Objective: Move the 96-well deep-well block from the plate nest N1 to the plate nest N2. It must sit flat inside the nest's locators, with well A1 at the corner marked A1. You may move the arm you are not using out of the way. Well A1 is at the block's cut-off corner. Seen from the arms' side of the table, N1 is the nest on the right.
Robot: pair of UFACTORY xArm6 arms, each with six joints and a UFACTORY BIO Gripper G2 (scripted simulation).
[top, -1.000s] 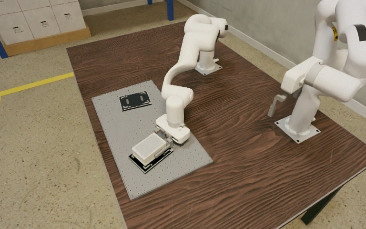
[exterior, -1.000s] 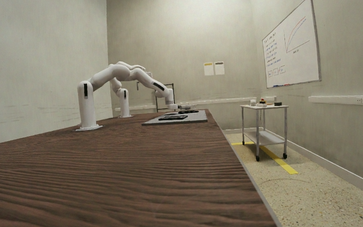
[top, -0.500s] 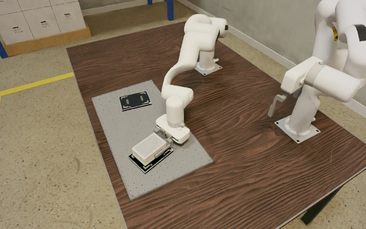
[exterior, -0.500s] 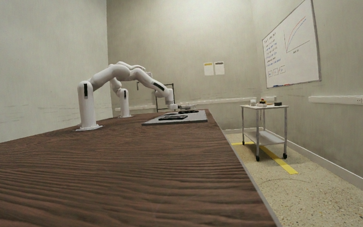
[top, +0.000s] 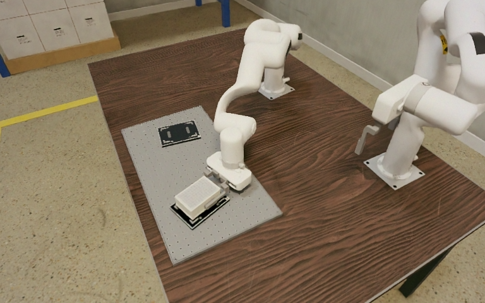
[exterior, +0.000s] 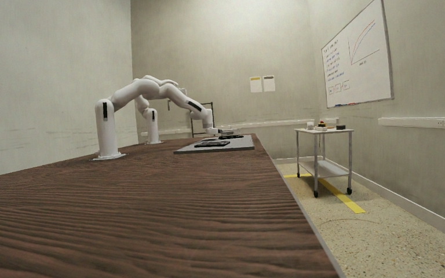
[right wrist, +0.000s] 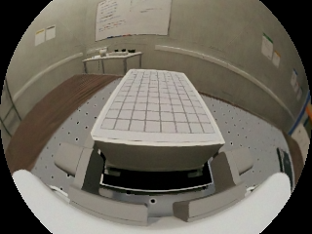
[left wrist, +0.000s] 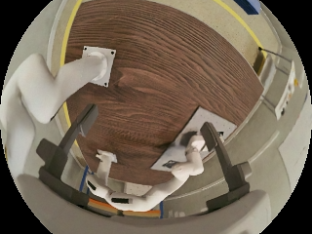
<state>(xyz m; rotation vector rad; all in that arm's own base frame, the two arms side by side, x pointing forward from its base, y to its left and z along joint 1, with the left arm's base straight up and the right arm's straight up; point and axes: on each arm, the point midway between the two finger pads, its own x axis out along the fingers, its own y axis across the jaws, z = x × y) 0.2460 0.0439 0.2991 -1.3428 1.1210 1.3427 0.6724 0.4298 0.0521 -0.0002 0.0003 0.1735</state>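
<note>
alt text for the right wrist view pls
White block held between the two fingers of the right gripper, above a black nest on a grey, hole-dotted board. A cart stands behind.

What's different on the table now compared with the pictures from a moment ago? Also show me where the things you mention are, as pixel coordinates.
Nothing has visibly changed. The white block (top: 197, 192) (exterior: 234, 130) (right wrist: 155, 104) is still between the right arm's fingers (top: 213, 202), at the same nest (top: 192, 223) (right wrist: 156, 181). The other nest (top: 179, 133) (exterior: 211, 143) still has no block, and the left arm's fingers (top: 360, 143) (exterior: 168, 105) stay apart, away from it all.
</note>
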